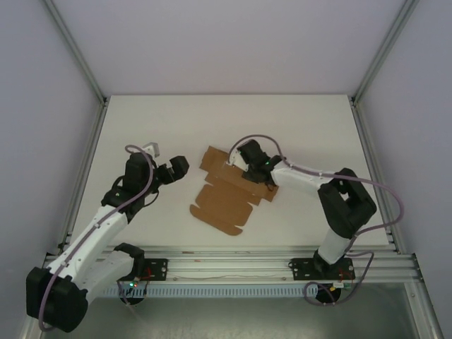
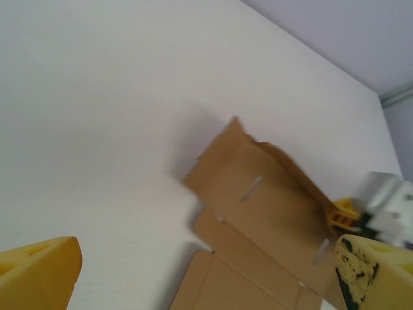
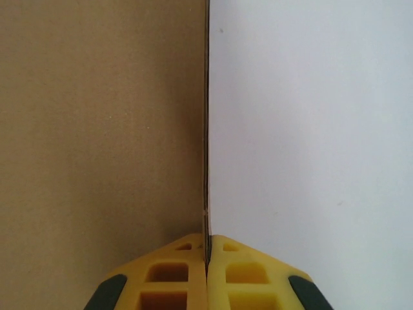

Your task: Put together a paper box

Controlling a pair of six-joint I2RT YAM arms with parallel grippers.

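Flap-folding step. Right gripper [image 3: 207,241] pinches a paper box [image 1: 224,199] edge, apparently a side flap. Left gripper [image 1: 175,168] gapes wide, empty; next it should brace the sheet.

Left wrist view: paper box [image 2: 258,219] runs off the bottom edge, near panels cut away. Top view: right gripper [image 1: 244,169] covers the box's far right flap; fingertips too small to resolve.

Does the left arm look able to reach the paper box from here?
Probably yes: the open left hand sits just left of the paper box, bare table between them; the right hand pinches only its far flap.
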